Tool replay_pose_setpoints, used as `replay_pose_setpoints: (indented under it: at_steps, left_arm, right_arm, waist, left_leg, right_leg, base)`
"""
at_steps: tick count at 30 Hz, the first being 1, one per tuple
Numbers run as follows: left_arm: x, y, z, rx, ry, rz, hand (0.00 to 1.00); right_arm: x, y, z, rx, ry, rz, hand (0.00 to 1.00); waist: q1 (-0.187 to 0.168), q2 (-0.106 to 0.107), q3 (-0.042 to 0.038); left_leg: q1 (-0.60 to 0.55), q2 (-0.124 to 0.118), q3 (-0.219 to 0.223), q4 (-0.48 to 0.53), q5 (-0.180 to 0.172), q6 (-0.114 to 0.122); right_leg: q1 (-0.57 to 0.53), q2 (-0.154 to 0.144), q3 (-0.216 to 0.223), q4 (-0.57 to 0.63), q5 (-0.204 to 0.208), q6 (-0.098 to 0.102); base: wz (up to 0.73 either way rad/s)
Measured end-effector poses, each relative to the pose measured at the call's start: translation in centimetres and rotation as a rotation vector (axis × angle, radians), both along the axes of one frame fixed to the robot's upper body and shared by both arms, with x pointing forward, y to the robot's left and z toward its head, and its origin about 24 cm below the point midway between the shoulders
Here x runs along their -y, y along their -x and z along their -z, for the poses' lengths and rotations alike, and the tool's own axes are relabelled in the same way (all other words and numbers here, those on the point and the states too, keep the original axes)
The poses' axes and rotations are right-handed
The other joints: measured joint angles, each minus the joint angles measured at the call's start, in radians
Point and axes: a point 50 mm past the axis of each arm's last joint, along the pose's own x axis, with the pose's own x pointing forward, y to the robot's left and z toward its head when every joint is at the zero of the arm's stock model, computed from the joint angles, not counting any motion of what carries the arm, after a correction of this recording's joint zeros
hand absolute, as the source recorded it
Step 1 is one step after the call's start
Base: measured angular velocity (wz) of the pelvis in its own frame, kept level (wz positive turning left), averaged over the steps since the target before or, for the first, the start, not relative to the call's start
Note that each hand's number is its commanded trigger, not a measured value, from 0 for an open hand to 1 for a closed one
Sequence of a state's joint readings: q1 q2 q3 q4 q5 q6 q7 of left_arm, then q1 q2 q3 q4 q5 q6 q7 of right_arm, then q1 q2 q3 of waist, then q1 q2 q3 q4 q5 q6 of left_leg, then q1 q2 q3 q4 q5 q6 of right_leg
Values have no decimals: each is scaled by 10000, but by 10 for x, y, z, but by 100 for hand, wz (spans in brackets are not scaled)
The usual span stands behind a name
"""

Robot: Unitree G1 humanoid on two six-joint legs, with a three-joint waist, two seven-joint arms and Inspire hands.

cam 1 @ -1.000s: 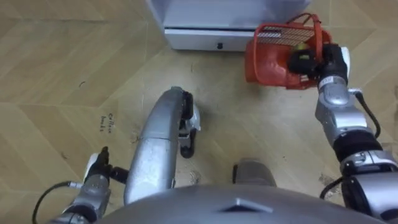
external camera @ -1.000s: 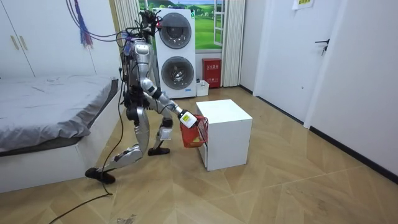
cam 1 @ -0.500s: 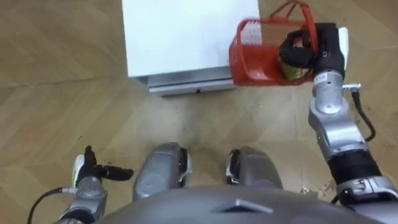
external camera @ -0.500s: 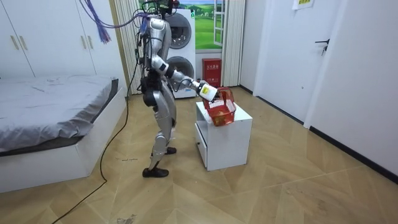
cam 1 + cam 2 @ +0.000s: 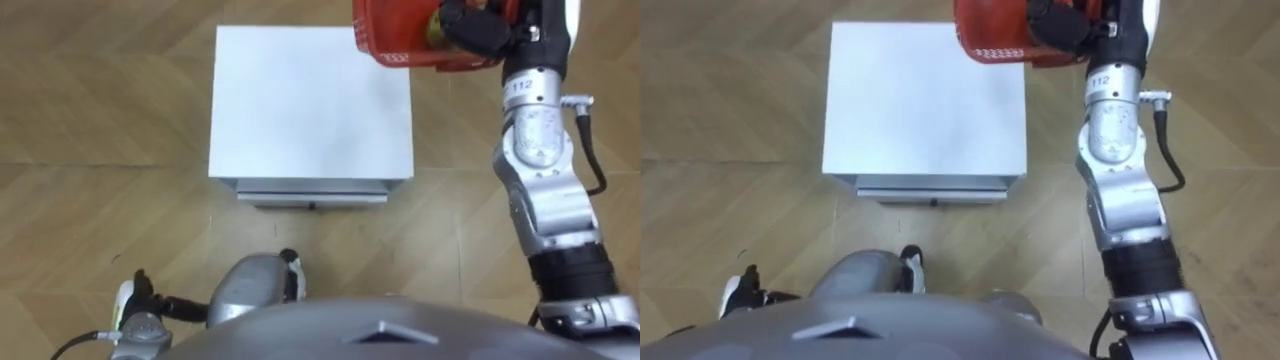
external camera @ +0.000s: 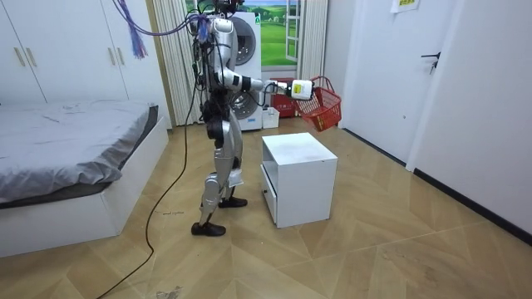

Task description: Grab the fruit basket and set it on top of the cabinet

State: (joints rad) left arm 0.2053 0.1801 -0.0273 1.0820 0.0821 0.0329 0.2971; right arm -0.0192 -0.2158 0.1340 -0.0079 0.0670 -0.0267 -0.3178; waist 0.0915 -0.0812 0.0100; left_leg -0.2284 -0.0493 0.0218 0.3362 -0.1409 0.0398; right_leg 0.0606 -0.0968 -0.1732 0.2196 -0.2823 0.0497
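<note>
Basket (image 5: pixel 395 40) aloft above white cabinet (image 5: pixel 310 100), right hand (image 5: pixel 480 30) clenched on it, left hand (image 5: pixel 140 318) relaxed

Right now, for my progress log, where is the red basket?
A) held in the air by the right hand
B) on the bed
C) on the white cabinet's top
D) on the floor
A: the right hand grips the red basket in the air, clear of the white cabinet.

Right hand (image 5: pixel 1062 24) grips red basket (image 5: pixel 987 35) over white cabinet's (image 5: pixel 925 105) far edge.
</note>
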Motion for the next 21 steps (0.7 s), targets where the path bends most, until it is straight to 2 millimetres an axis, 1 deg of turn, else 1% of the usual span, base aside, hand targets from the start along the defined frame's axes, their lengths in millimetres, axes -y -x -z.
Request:
replay_pose_setpoints:
  at_steps: [3,6,9,12,15,18,19,21]
  left_arm:
    - [2,5,1,-170,100,-251,0]
    - [2,10,2,-354,188,-319,0]
    - [5,14,3,-536,458,-293,0]
    - [6,14,3,-663,510,57,0]
    - [6,15,4,-789,598,354,0]
    - [6,17,4,-863,569,432,0]
    - [6,18,4,-874,570,427,0]
    - [7,21,4,-938,587,411,0]
  right_arm:
    - [0,0,0,4,17,-33,100]
    - [-1,0,-2,62,16,-90,100]
    - [0,-1,-1,-14,81,-243,100]
    - [-1,0,0,-109,-9,-466,100]
    - [-3,0,2,-261,-39,-711,100]
    - [-8,1,5,-381,-43,-1011,100]
    - [-11,1,6,-443,-37,-1152,100]
    - [-15,2,11,-660,1,-1368,100]
  waist:
    - [-12,9,-2]
    - [-11,25,-2]
    - [-2,177,-4]
    - [50,240,-1]
    - [384,249,4]
    - [442,220,-4]
    - [454,209,-5]
    - [514,163,-19]
  left_leg:
    - [98,12,-8,-1,10,-16]
    - [107,34,-72,-2,55,-89]
    - [131,29,-116,-3,66,-107]
    - [170,37,-102,-39,58,-122]
    - [219,39,-138,-91,76,-130]
    - [179,8,-262,-86,119,-113]
    - [119,11,-307,-54,155,-106]
    - [86,13,-337,-24,190,-107]
  right_leg:
    - [95,68,-3,-6,31,-54]
    - [121,110,-64,-5,33,-58]
    - [187,111,-240,-5,31,-62]
    - [240,99,-259,0,-4,-123]
    - [279,81,-269,34,10,-154]
    - [277,81,-401,85,17,-167]
    - [239,85,-515,136,17,-167]
    - [209,90,-583,181,10,-179]
  base:
    - [-2]
    - [3]
    - [8]
    - [6]
    - [-6]
    - [12]
    - [16]
    - [12]
